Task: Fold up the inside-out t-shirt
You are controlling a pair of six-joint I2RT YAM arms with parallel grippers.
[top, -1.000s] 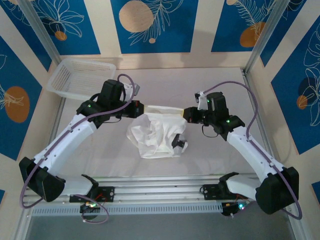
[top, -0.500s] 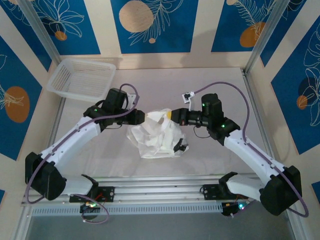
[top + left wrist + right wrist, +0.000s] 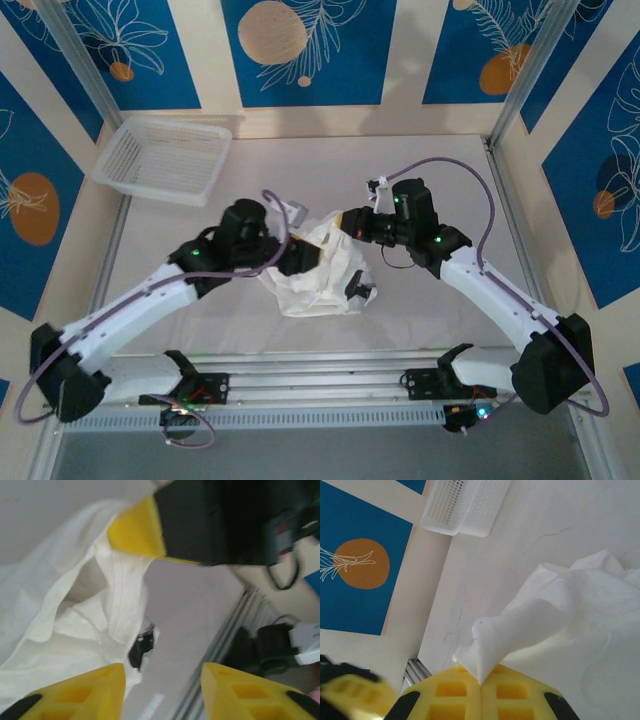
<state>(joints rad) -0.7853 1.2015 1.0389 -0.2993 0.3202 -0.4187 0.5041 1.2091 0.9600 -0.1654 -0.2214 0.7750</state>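
Observation:
The inside-out t-shirt (image 3: 318,278) lies crumpled and white in the middle of the table, its small dark tag (image 3: 355,289) at the near right. My right gripper (image 3: 346,221) is at the shirt's far edge. In the right wrist view it (image 3: 480,685) is shut on a pinched fold of the shirt (image 3: 555,610), lifted off the table. My left gripper (image 3: 306,256) hovers over the shirt's left part. In the left wrist view it (image 3: 162,692) is open with bare table between its fingers. There the shirt (image 3: 70,615) lies beside the left finger, near the tag (image 3: 140,650).
A white mesh basket (image 3: 165,155) stands at the far left corner and also shows in the right wrist view (image 3: 465,505). An aluminium rail (image 3: 320,375) runs along the near edge. Patterned walls and metal posts close in the table (image 3: 450,310).
My left gripper has opened, letting go of the shirt, and has moved right and nearer over it. My right gripper has carried its fold to the left.

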